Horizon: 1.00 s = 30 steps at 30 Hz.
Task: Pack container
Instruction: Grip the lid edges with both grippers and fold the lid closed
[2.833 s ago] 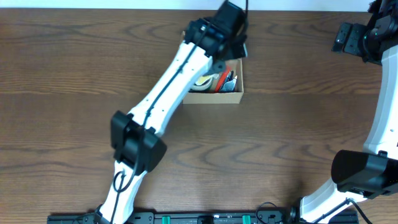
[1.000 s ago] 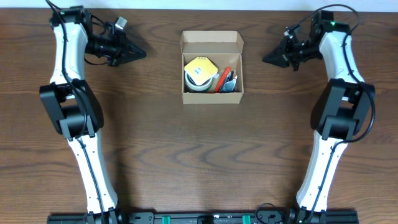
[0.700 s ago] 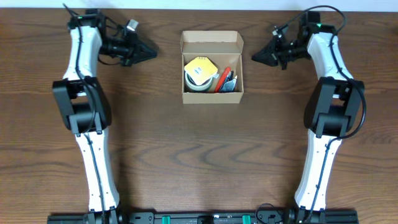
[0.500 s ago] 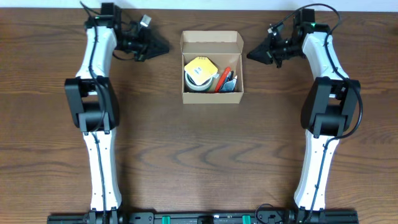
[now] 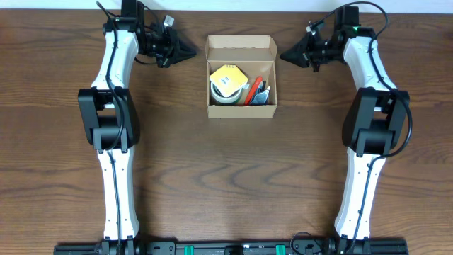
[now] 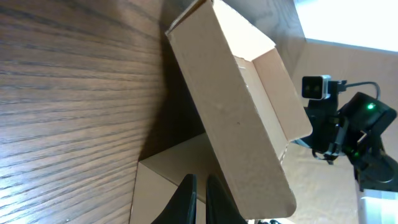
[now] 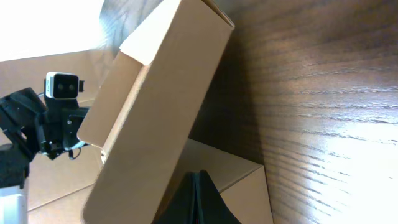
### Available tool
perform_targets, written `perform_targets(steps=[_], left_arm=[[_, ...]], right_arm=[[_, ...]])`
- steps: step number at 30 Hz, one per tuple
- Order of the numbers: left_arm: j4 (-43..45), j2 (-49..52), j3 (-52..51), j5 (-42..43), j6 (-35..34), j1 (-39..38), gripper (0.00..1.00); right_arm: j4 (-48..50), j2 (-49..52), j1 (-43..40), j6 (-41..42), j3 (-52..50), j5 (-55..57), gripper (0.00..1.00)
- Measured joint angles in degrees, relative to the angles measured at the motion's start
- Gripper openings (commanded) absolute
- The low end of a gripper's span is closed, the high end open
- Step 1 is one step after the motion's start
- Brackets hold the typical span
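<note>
Overhead first: the small rectangular brown cardboard container [image 5: 241, 111] sits on the dark wooden table [image 5: 226, 177], at the far middle, between the two arms. Its tuck-flap lid [image 5: 241, 47] stands open along the far edge. Inside, a pale tape roll [image 5: 221, 98] with a yellow piece [image 5: 226, 76] on top fills the left half. A slim red item [image 5: 253, 91] leans beside it, with some darker things at the right that are too small to make out. The left gripper [image 5: 190, 52] points at the lid's left end and lies just beside it. The right gripper [image 5: 284, 55] points at the lid's right end, also just beside it. Both sets of fingers come to a closed point and hold nothing.

From the left wrist, the container [image 6: 242, 124] appears tilted across the frame, its plain cardboard side close ahead. The left gripper [image 6: 199, 196] shows at the bottom edge with its dark fingers [image 6: 187, 198] drawn together and only a thin slit between them. The other arm's camera block [image 6: 317, 87] is visible beyond the box.

From the right wrist, the container [image 7: 155, 118] again fills the middle, with wood grain to the right. The right gripper [image 7: 196, 199] has its fingers pressed together, gripping nothing. The left arm's camera [image 7: 62, 86] faces back from the far side.
</note>
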Motion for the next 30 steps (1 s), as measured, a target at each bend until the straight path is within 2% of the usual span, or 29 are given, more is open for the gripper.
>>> perform_targets(steps=[11,20,30], left_arm=[[1.64,0.85,0.0,-1.88,-2.34,0.02,0.07],[10.86,6.93,-0.02,4.07,-6.19,-0.28,0.07],[20.44,7.5,-0.02,8.11,-12.92,-1.55,0.07]], right_arm=[[1.97,6.88,0.33,1.51,-0.15,-3.76,0.01],[4.11,6.88,0.33,1.68,-0.15,-5.03,0.01],[10.25,6.88,0.33,3.87,-0.15,-5.49,0.01]])
